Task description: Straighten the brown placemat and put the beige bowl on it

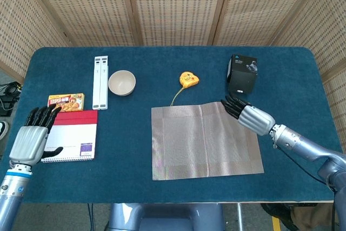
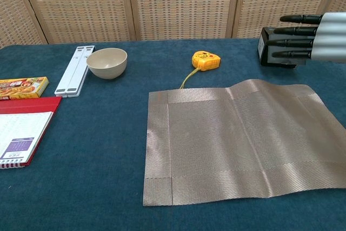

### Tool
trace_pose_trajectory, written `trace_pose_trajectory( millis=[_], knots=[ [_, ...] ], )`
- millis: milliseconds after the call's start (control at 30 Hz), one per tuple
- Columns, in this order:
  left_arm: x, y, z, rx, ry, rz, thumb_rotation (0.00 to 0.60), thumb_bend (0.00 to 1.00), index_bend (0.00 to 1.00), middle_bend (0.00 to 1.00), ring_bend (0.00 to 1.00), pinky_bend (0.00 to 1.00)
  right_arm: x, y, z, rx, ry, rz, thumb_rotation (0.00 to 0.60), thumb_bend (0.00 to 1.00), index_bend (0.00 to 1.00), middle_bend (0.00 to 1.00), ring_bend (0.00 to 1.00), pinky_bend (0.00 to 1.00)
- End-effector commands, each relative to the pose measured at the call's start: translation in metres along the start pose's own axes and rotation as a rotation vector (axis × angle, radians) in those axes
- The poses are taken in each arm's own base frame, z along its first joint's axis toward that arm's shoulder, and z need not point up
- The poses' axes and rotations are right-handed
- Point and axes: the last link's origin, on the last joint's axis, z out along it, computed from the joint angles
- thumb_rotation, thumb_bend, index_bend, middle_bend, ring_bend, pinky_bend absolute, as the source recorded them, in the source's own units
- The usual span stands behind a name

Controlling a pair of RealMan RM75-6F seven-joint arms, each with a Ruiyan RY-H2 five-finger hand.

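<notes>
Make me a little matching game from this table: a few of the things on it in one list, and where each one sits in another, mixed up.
Things:
1. beige bowl
2. yellow tape measure
3. black box
4. red notebook

Places:
A. just beyond the far edge of the brown placemat
B. near the left edge of the table, by the left hand
C. beside the white folding stand
D. far right, beyond the fingertips of the right hand

Pairs: 1-C, 2-A, 3-D, 4-B
</notes>
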Motion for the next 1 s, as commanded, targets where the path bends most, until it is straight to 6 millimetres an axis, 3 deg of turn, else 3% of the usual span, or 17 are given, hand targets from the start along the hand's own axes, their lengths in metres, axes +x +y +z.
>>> trace_pose_trajectory(
  millis=[33, 267, 567, 867, 1000],
  knots=[
    [-0.001, 0.002, 0.000, -0.010, 0.002, 0.004, 0.600, 0.00, 0.00, 0.00, 0.00, 0.00, 0.007, 0.009, -0.016, -0.134, 0.029, 0.049, 0.600, 0.00, 0.00, 0.00, 0.00, 0.00],
    [-0.007, 0.010, 0.004, -0.105, -0.004, 0.009, 0.600, 0.00, 0.00, 0.00, 0.00, 0.00, 0.029, 0.001, -0.064, -0.507, 0.002, 0.476, 0.600, 0.00, 0.00, 0.00, 0.00, 0.00],
    [-0.033, 0.032, 0.039, -0.297, 0.034, 0.070, 0.600, 0.00, 0.00, 0.00, 0.00, 0.00, 0.066, -0.036, -0.118, -0.820, -0.043, 0.922, 0.600, 0.00, 0.00, 0.00, 0.00, 0.00],
    [-0.065, 0.069, 0.075, -0.609, 0.000, 0.181, 0.600, 0.00, 0.00, 0.00, 0.00, 0.00, 0.072, -0.065, -0.139, -0.927, -0.080, 1.084, 0.600, 0.00, 0.00, 0.00, 0.00, 0.00],
    [-0.088, 0.102, 0.094, -0.796, -0.016, 0.256, 0.600, 0.00, 0.00, 0.00, 0.00, 0.00, 0.068, -0.070, -0.144, -0.943, -0.097, 1.102, 0.600, 0.00, 0.00, 0.00, 0.00, 0.00]
  ],
)
